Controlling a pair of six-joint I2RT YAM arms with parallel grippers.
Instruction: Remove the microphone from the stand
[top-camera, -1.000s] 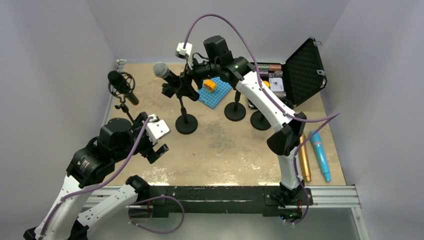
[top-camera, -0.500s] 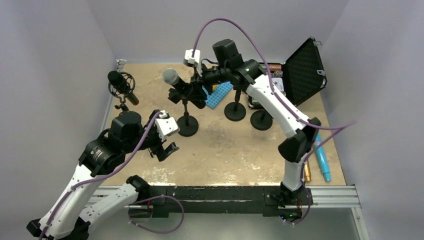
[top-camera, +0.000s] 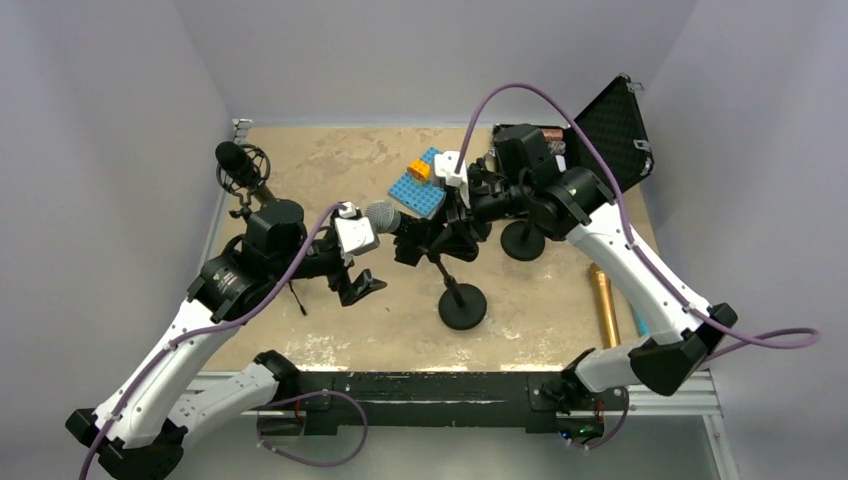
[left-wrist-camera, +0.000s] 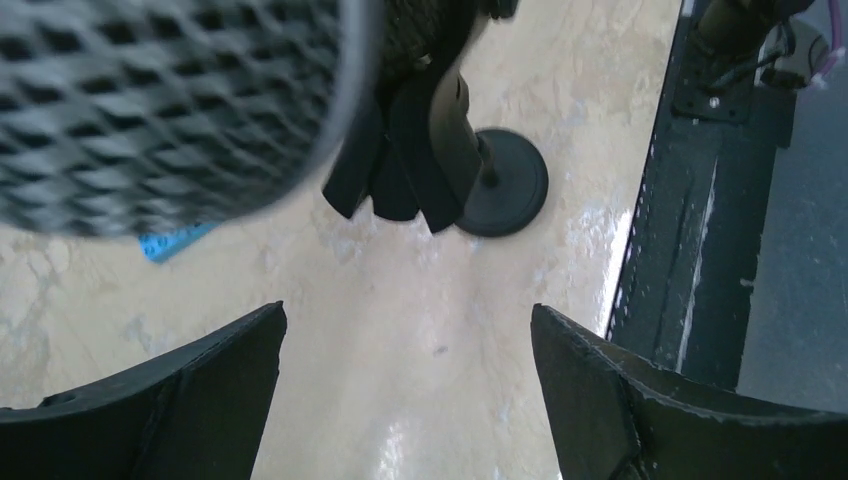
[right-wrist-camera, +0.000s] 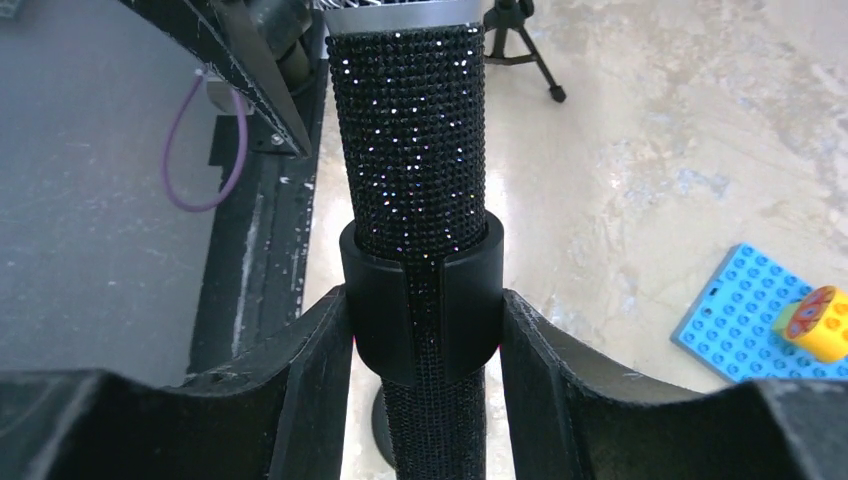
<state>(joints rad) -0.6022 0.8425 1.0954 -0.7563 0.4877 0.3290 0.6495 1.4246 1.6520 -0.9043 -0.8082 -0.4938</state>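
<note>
tan mottled table, grey walls all round; far left a black shock-mount mic on a tripod; left gripper wide open, holds nothing; microphone grille just above its fingers, touching or not, can't tell; mic body sits in clip of the leaning stand, mid-table; right gripper clamped on that clip from both sides; blue plate behind; open case far right; gold mic by right edge; grille blurred & cut off in left wrist view.
</note>
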